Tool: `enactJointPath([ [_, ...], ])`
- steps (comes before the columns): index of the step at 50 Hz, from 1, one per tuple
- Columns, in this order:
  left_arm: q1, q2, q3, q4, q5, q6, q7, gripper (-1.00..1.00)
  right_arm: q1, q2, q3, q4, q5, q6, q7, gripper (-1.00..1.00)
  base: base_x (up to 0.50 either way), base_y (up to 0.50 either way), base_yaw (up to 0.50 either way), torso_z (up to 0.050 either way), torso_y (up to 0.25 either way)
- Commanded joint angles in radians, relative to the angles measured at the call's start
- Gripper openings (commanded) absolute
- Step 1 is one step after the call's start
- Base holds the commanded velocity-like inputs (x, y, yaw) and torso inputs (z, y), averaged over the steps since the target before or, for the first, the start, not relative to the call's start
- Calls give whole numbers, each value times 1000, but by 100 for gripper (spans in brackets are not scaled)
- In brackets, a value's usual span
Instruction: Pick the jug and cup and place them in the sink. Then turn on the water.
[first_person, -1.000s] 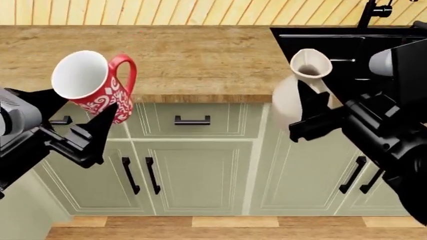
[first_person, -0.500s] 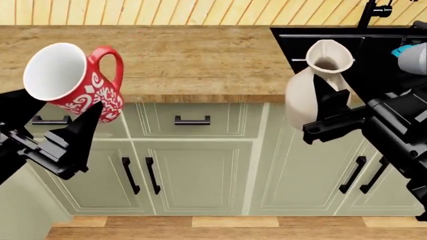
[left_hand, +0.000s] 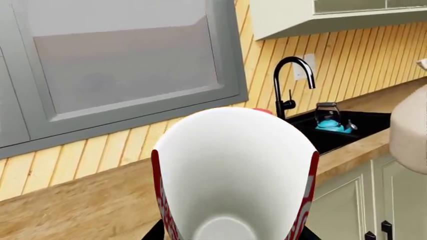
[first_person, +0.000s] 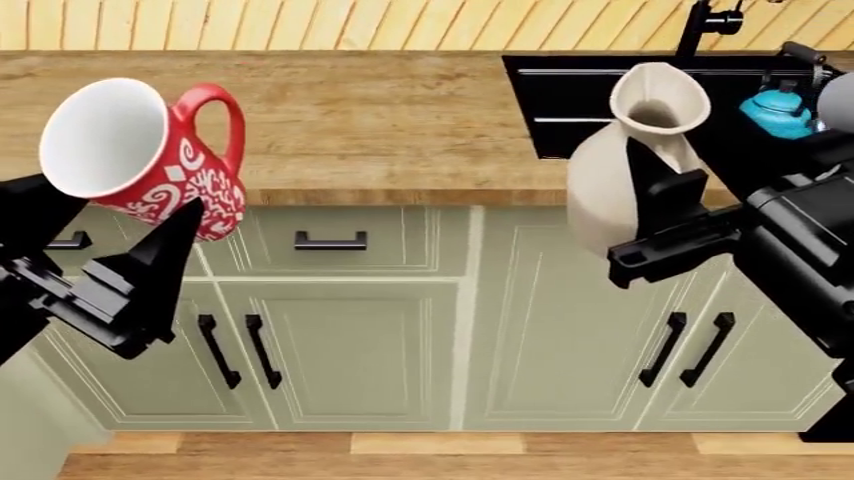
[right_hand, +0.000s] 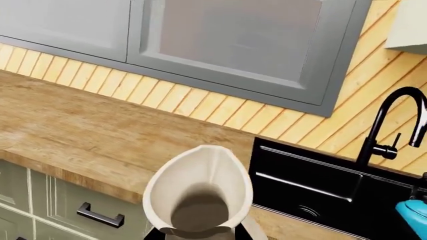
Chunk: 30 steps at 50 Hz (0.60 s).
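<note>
Leftward shifts the sink (first_person: 587, 100); no writing shows anywhere.

your left gripper (first_person: 140, 235) holds the red floral mug with white inside (first_person: 134, 160) out in front of the pale green cabinet doors (first_person: 347, 340), left of and well apart from the cream ceramic pitcher (first_person: 627, 170) in your right gripper (first_person: 667, 215). behind the pitcher, the black sink basin (first_person: 587, 95) sits in the wooden countertop (first_person: 360, 120), with the blue kettle (first_person: 778, 110) inside it.
</note>
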Motion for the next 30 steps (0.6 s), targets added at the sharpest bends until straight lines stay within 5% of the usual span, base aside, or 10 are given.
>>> enactJointPath([
  [1,-4,1,-2,1,-23,2,-15,-100,13,15,14,-8,-11,-12,16,-100,-500,-1,0,0,0],
  [30,-9,1,14,-1,-25,7,-19,-100,-1,22,6,-12,-27,-36,-3,-100,-500,0,0,1,1],
])
